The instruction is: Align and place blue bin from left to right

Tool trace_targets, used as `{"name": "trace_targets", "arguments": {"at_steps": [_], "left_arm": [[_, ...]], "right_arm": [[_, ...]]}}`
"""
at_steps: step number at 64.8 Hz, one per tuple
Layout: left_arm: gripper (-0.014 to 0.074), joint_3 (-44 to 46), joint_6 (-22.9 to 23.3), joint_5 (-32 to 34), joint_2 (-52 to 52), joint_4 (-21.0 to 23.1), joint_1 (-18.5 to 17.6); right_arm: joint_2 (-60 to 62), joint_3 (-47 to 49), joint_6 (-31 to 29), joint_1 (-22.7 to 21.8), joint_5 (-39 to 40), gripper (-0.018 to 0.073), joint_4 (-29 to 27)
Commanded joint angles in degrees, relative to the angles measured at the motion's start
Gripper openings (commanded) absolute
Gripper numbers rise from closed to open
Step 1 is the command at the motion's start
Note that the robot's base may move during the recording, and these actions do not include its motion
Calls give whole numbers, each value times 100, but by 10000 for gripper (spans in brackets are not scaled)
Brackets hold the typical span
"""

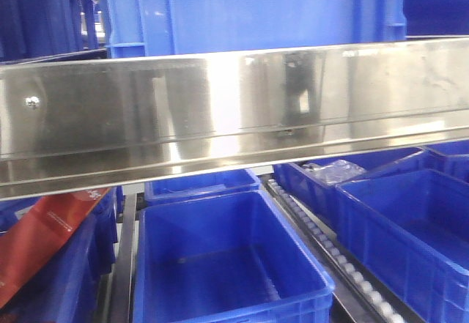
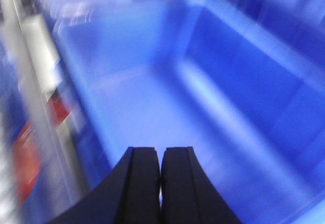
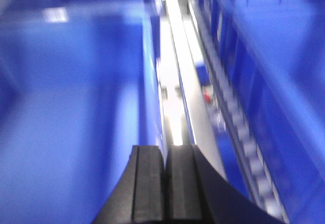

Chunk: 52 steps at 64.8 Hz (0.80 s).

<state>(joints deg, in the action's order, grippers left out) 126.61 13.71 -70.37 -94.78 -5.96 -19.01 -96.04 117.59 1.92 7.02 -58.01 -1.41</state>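
The blue bin (image 1: pixel 249 8) sits at the top centre of the front view, above a shiny steel rail (image 1: pixel 234 118): bright blue, smooth walls, raised ribs. Both the left hand (image 2: pixel 160 183) and right hand (image 3: pixel 165 183) are closed on nothing over blurred blue crates.

blue bin (image 1: pixel 249 12): 1 | dark blue crates (image 1: pixel 227 264): at least 5 | steel rail (image 1: pixel 234 118): 1

Upper shelf: the blue bin (image 1: pixel 249 8) is set behind the steel rail (image 1: pixel 234 118), with a crate (image 1: pixel 44 15) at its left. Lower level: an open crate (image 1: pixel 227 264) is placed at centre, another crate (image 1: pixel 201 184) directly behind it. A roller track (image 1: pixel 330 246) runs along its right side; further crates (image 1: pixel 410 235) are ranged right of the track.
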Motion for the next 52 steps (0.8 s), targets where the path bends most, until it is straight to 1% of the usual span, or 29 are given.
{"name": "trace_targets", "arguments": {"at_steps": [1, 4, 10, 17, 22, 28, 36, 41, 47, 52], "left_arm": [[4, -447, -22, 41, 282, -171, -43], [4, -768, -22, 41, 410, -209, -43], [4, -1488, -22, 542, 783, -223, -43], [4, -2365, -22, 1091, 1369, -116, -43], [4, -2983, -22, 1520, 1920, -103, -43], [4, -3722, -22, 1948, 2588, -103, -43], [4, -4623, -26, 2591, 3658, -128, -43], [4, -5124, -158, 2947, 4353, -169, -43], [4, -5672, -173, 3246, 5148, -224, -43], [4, -6069, -187, 3307, 5773, -268, -43]], "right_arm": [[312, -620, -35, -32, 647, -78, 24], [486, -1063, -35, -32, 998, -78, 24], [854, -1954, -35, -32, 1759, -78, 24], [1398, -2853, -35, -19, 2548, -78, 24], [1818, -3342, -35, 3, 2931, -78, 24], [2373, -3811, -35, 3, 3137, -78, 24], [3182, -4317, -35, 3, 3149, -78, 24], [3750, -4721, -35, 3, 3179, -78, 24], [4499, -5346, -35, 3, 3254, -78, 24], [5110, -5902, -35, 3, 3252, -78, 24]]}}
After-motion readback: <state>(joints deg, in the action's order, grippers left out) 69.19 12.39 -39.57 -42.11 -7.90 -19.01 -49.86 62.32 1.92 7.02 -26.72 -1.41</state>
